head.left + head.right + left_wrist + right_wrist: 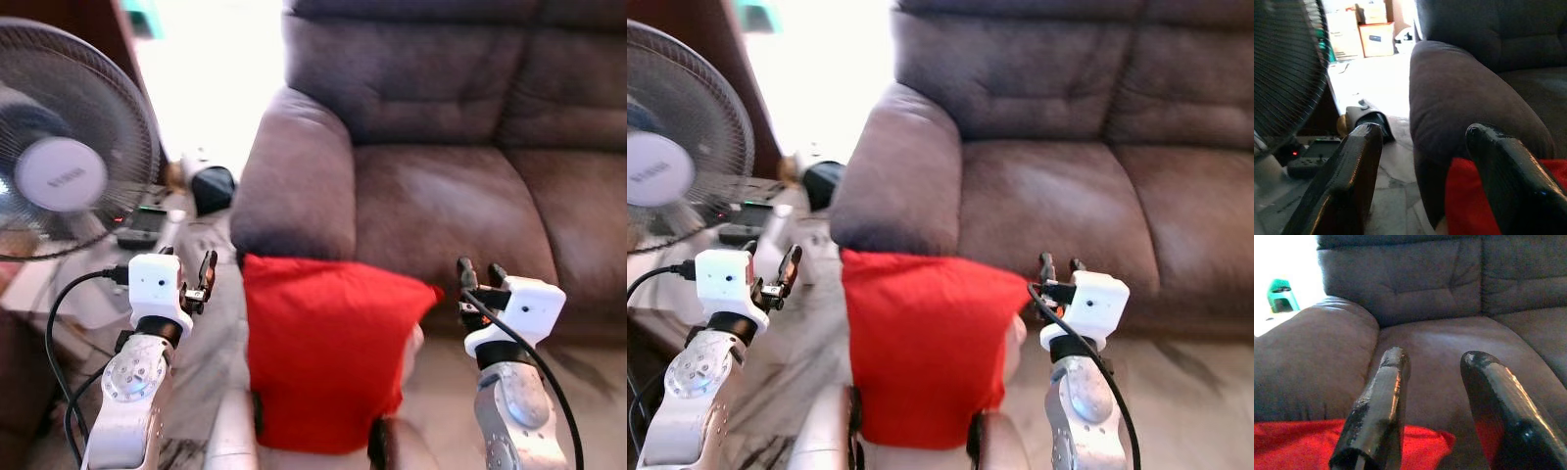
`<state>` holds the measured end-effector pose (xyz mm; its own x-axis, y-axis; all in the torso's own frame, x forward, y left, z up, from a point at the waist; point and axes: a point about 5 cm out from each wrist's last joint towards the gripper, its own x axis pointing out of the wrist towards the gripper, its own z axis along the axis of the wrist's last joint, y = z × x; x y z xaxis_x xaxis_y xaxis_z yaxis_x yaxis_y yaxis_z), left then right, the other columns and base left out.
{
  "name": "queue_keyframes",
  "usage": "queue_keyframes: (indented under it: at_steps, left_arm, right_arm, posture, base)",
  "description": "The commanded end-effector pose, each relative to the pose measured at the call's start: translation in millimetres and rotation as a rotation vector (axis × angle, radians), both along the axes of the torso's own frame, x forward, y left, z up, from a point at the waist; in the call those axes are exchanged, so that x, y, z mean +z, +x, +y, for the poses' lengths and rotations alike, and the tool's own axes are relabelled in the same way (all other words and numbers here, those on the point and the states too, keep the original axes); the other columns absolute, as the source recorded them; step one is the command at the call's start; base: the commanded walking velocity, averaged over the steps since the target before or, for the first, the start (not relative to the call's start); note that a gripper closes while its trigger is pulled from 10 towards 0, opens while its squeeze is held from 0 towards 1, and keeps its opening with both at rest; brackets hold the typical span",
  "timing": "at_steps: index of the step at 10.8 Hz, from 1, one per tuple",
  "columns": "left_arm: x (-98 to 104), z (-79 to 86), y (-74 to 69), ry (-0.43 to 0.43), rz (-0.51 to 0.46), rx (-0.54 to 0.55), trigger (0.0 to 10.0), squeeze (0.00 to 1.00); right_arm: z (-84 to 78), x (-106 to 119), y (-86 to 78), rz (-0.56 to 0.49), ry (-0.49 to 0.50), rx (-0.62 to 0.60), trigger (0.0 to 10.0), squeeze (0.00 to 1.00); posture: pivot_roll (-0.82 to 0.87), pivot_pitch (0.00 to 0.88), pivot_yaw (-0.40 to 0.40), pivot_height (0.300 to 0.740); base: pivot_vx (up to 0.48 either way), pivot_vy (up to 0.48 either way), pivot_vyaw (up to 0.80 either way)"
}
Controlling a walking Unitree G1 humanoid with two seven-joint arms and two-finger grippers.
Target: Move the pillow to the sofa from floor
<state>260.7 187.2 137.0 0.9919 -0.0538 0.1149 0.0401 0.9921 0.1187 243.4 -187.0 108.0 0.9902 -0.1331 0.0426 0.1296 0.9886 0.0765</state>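
So the red pillow [328,352] is standing upright on the floor, leaning against the front of the sofa [441,186], right under the left armrest [294,176]. Its top edge sits just below the front of the armrest, and one corner pokes out to the right across the base of the seat cushion. It's not on the sofa yet.

The pillow sits between the two arms. The left gripper [201,279] hangs just off the pillow's upper left corner, apart from it, fingers spread fairly wide with nothing between them. In the left wrist view you can see the armrest past the two black fingers [1347,181], with a strip of red low down by one of them. The right gripper [480,279] is just beside the pillow's right-pointing corner, up in front of the seat cushion, also spread and empty. The right wrist view has red fabric behind the finger bases, but whether a finger is actually brushing the cloth I honestly can't tell from that angle.

Further out: a standing fan [64,147] at far left, a dark remote-looking thing [142,227] on the pale marble floor [211,333] near its base, and a very bright blown-out patch beyond the armrest.
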Motion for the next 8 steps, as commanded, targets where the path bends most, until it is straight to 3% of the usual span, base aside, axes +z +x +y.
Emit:
queue_keyframes:
  at_steps: [1, 8]
  left_arm:
    - [0.6, -1.1, -0.4, -0.001, 0.005, -0.012, 10.0, 0.0]
    - [9.3, -6.3, 8.8, 0.005, -0.017, -0.035, 10.0, 0.0]
  right_arm:
    - [-3.2, -1.6, -2.2, 0.002, 0.006, -0.015, 10.0, 0.0]
    - [2.2, -10.6, 6.5, 0.068, 0.036, 0.039, 10.0, 0.0]
  posture:
    - [0.05, 0.091, -0.002, 0.572]
    - [0.05, 0.093, 0.001, 0.572]
  base:
    - [0.0, 0.0, 0.0]
    - [0.0, 0.0, 0.0]
